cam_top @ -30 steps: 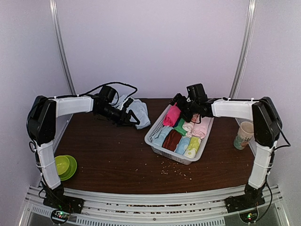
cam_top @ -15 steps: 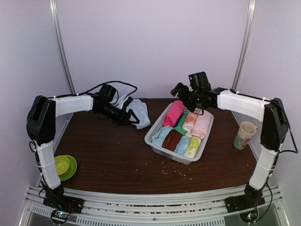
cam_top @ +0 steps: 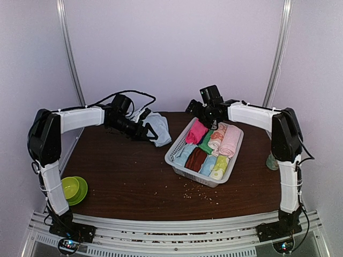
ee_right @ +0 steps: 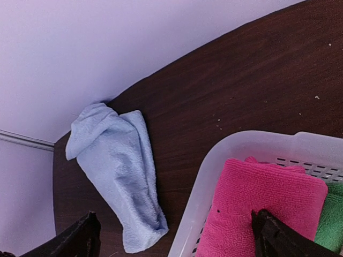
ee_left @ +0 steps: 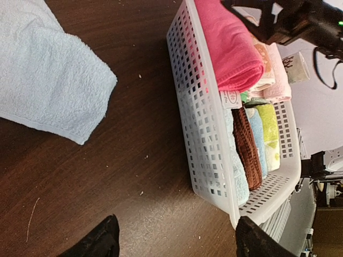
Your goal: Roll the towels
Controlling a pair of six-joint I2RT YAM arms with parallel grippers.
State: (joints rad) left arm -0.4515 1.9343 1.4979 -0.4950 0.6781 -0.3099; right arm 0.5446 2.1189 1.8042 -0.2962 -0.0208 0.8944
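The surface (cam_top: pixel 134 176) and white basket (cam_top: pixel 185 172) sit where they were. The rolled pink towel (cam_top: pixel 196 131) lies in the basket's far left corner. The light blue towel (cam_top: pixel 159 127) lies loose on the surface, left of the basket. Your right fingers (ee_right: pixel 268 235), spread wide and empty, hang above the pink towel. Your left fingers (ee_left: pixel 102 241) hang open beside the blue towel, unmoved.

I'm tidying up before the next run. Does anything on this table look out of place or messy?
Yes. The light blue towel lies crumpled and unrolled on the table, outside the basket where the other cloths sit rolled. Small pale crumbs are also scattered on the table in front of the basket.
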